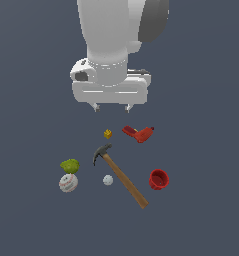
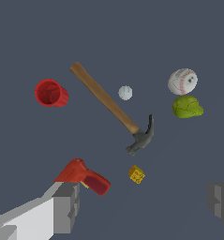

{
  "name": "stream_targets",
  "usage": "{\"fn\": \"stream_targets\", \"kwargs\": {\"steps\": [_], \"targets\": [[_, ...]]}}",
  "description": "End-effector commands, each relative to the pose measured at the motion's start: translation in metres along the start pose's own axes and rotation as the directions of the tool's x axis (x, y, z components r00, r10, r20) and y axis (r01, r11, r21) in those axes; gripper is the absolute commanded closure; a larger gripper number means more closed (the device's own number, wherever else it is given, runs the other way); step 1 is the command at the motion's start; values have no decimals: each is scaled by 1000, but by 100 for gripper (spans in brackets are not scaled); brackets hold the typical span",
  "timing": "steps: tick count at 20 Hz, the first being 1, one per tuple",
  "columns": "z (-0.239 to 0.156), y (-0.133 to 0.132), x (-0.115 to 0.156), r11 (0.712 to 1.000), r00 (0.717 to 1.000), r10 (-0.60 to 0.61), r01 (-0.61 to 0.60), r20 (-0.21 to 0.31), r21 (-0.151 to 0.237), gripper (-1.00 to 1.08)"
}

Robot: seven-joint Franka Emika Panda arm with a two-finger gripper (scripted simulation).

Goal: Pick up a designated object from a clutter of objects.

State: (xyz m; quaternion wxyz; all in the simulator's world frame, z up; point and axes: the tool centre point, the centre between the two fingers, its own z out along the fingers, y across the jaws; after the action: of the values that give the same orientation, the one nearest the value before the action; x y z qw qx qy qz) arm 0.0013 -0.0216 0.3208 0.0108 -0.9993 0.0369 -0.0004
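Red stitching on white marks the baseball (image 1: 68, 183) I am after; it lies on the dark grey floor (image 1: 201, 220) at the exterior view's left, touching or just beside the green lump (image 1: 69, 165). My gripper (image 1: 111, 107) hangs high above the clutter with its jaws spread wide and nothing between them; in the wrist view my two grey fingers (image 2: 65, 206) stand far apart at the frame's edges. Almost below me sits the tiny yellow cube (image 1: 107, 133), and just beside it, toward the exterior view's right, the red power-drill shape (image 1: 139, 133). The wooden-handled hammer (image 1: 122, 176) lies slantwise through the middle of the scatter, its dark head near the cube. The small white ball (image 1: 108, 180) rests close beside the handle, between it and the baseball. The red cup (image 1: 159, 179) sits on the handle's other side, well apart from the baseball.
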Motion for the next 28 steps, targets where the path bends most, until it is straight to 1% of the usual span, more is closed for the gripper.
{"fn": "stream_targets", "kwargs": {"steps": [1,5,8,11,14,17,20,23,28], "targets": [[4,4,6,999,999,33,-33,1,3,-92],[14,14,22,993,993,115,-115,2,8,-92],[25,24,37,981,981,195,-195,4,12,-92],[40,37,54,957,957,290,-290,6,15,-92],[58,53,73,919,919,394,-394,8,17,-92],[77,70,89,870,870,493,-493,9,16,-92],[97,88,105,811,811,585,-585,9,14,-92],[119,106,119,743,743,669,-669,7,10,-92],[157,136,137,618,618,786,-786,0,2,-92]]}}
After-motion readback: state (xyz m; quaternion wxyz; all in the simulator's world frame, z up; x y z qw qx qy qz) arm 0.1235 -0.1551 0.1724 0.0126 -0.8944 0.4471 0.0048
